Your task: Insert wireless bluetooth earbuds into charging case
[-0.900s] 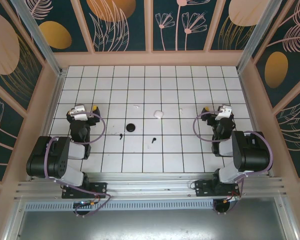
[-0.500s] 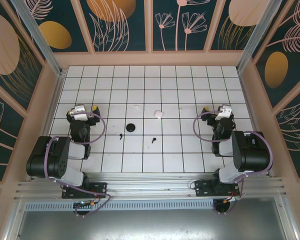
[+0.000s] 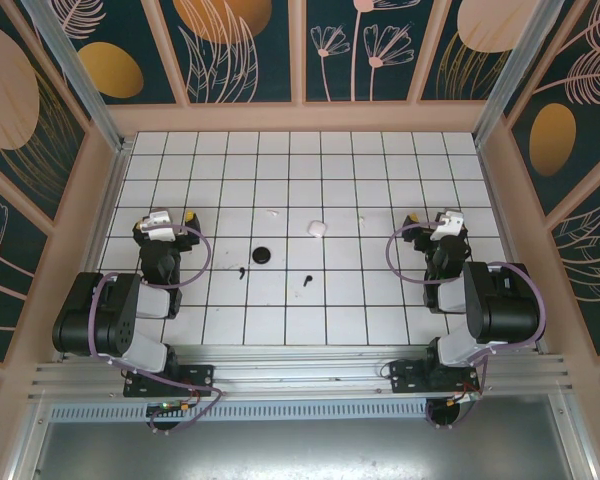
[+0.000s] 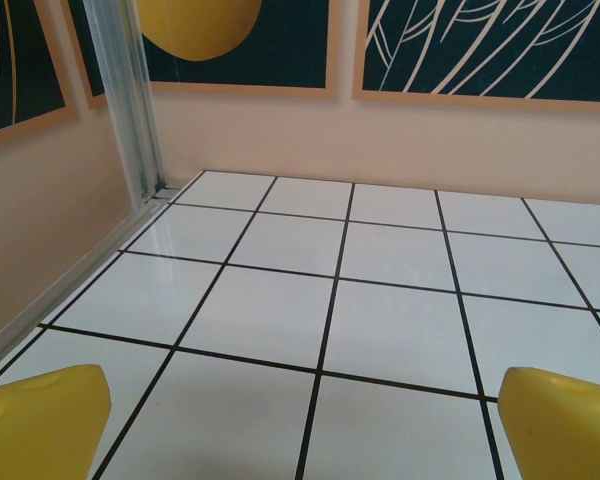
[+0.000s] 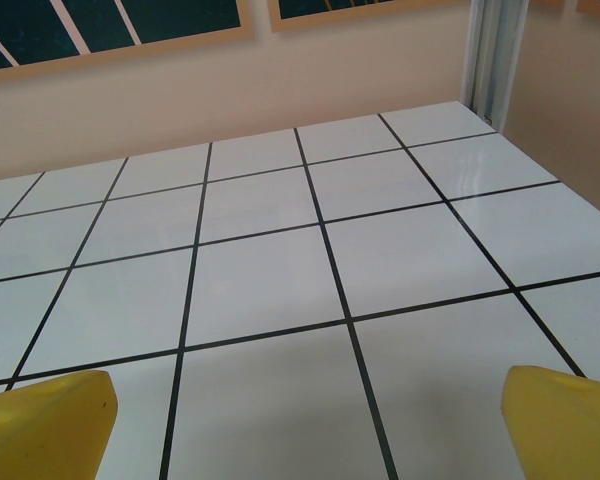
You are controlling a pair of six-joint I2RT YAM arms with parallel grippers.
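On the tiled table (image 3: pixel 380 180), basically nothing's been done yet. The wireless bluetooth earbuds (image 3: pixel 242 271) are laid loose near the middle, with the second earbud (image 3: pixel 307 278) a bit to the right, both well apart from either arm. A black round thing (image 3: pixel 262 256) and a small white object (image 3: pixel 317 228) are sat just behind them; which one is the charging case can't be told tbh. The left gripper (image 4: pixel 302 425) is spread wide with nothing held between its yellow fingertips (image 4: pixel 40 420), and same goes for the right gripper (image 5: pixel 305 420). So both pickups and both insertions are left. Compared with the earlier frames, no change can be spotted: arms parked, earbuds unmoved.
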